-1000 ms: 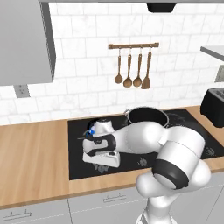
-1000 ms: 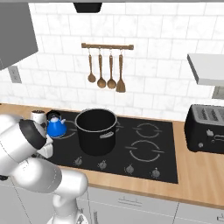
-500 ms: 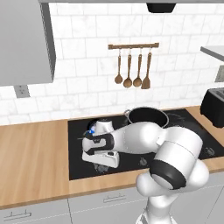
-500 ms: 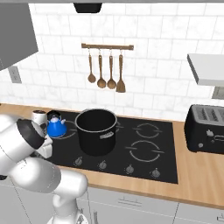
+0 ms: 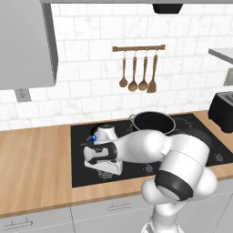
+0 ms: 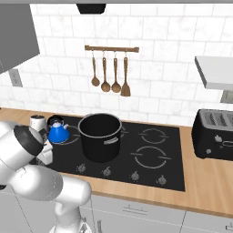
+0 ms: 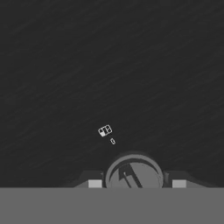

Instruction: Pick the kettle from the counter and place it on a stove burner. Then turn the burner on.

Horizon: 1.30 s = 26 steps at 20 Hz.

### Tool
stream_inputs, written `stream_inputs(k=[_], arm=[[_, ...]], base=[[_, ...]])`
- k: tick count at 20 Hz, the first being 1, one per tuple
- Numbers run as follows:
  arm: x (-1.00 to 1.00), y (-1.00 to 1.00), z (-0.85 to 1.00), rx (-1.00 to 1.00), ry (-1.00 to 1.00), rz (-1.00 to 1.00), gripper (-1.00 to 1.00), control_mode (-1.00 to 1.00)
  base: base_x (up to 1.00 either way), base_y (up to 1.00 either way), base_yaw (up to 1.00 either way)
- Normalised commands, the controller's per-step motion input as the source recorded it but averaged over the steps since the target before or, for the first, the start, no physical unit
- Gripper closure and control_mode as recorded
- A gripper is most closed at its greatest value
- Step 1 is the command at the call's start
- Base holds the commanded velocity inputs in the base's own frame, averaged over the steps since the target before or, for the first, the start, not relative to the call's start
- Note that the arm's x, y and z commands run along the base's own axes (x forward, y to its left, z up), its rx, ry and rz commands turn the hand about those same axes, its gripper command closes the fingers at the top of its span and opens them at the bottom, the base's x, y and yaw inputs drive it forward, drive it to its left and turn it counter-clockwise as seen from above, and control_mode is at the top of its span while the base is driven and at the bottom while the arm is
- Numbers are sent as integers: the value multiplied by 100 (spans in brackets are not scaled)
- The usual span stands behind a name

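Spanning the whole width below the tiled wall, the counter [image 6: 200,182] is a wood-grain slab with a glossy black cooktop [image 6: 175,179] let into it. On the cooktop's left half stands a big black pot [image 6: 100,136], and just beside it, toward the left rear corner of the glass, sits the kettle [image 6: 58,132]: it already rests on a stove burner [image 6: 73,139], whose grey ring peeks out around its base. A white part of the arm shows at the cooktop's left edge next to it. A black toaster [image 6: 215,134] sits on the counter at the right end.

The arm reaches down over the front left of the cooktop, where the row of knobs lies. In the hand view the gripper [image 7: 137,183] hangs straight over one knob [image 7: 134,173], a fingertip on either side of the round dial; the jaws stand part-way apart, and I cannot tell whether the pads actually press the knob or merely flank it.

The kettle looks light, rigid and smooth, so its thin black handle on top would be the place to take it. The knob is small, stiff and likely slick; it probably wants a firm pinch across its rim before turning.
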Motion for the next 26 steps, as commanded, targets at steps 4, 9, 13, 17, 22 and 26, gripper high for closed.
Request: stream_inputs(k=[4,9,13,17,22,26], arm=[[0,-7,-23,-21,10,-15,100,-100],[-23,-9,-29,-24,3,11,100,-100],[-28,-4,-35,-24,1,40,100,-100],[-26,-11,-42,-22,6,60,100,-100],[-33,-17,-46,-18,12,71,100,-100],[-44,-28,-58,-13,8,77,100,-100]], base=[[0,0,0],[0,0,0],[0,0,0],[0,0,0],[0,0,0],[0,0,0]])
